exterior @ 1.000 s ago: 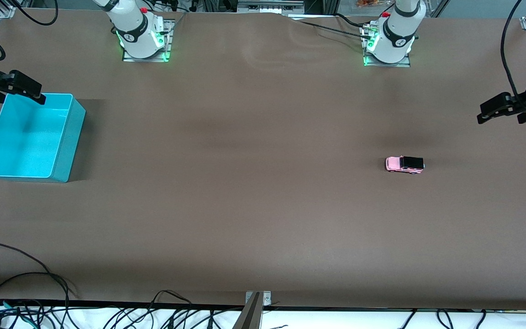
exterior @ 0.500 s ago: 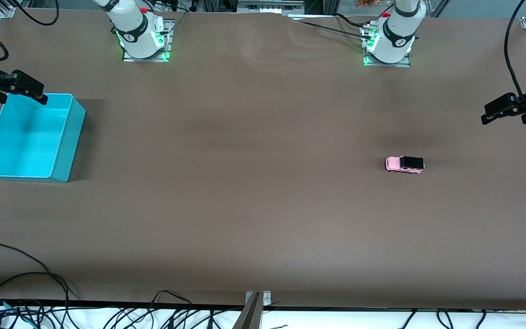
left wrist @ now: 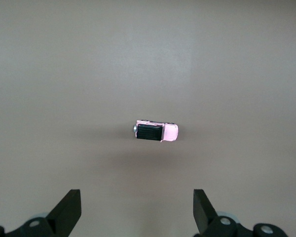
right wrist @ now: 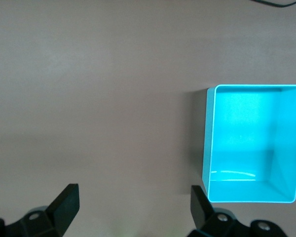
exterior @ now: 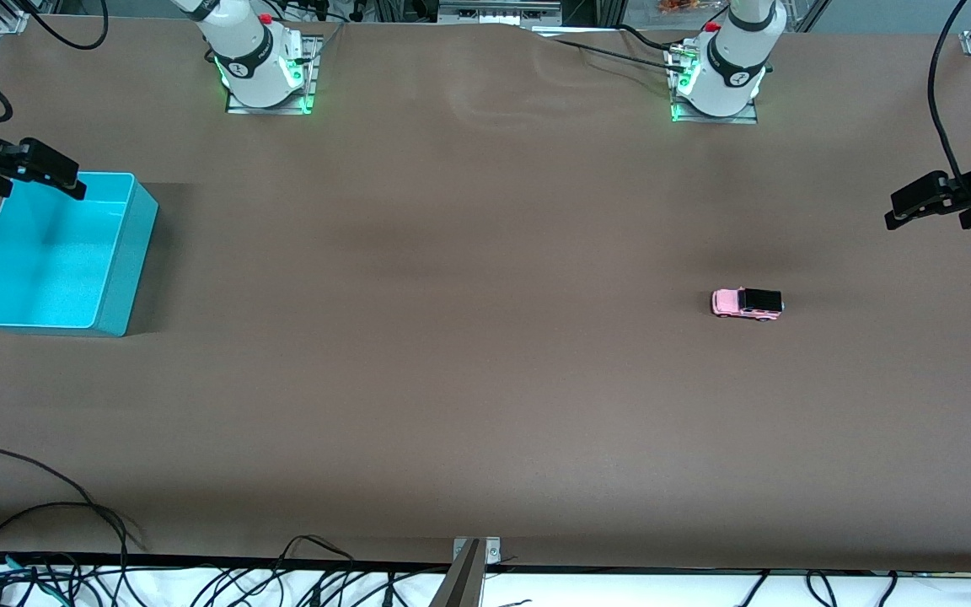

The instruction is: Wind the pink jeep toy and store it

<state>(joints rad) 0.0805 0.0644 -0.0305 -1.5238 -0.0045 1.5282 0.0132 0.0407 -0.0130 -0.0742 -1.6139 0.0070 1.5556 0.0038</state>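
Two arms: both are up in the air, and neither one holds anything.
Right gripper point(exterior: 39, 173): it hangs over the corner of the turquoise bin point(exterior: 127, 253) at the right arm's end of the table. In the right wrist view its fingers point(right wrist: 64, 202) are spread wide with nothing between them. This arm looks like it waits.
Turquoise bin: it sits open and has nothing inside. The toy should end up here.
Table point(exterior: 452, 337): it is brown and flat, with a long bare stretch between the bin and the toy.
Pink jeep toy point(exterior: 747, 303): it stands on its wheels toward the left arm's end of the table, well apart from the bin.
How it will handle: it is tiny, so likely very light. It looks hard and smooth, so it may slip or roll away on its wheels.
Where to hold: the two long sides of its body look best, with the wheels left free.
Left gripper point(exterior: 928, 202): it hangs near the table's edge at the left arm's end, not yet over the toy. In the left wrist view its fingers point(left wrist: 69, 210) are wide apart and empty, with the toy point(left wrist: 156, 132) seen ahead of them.
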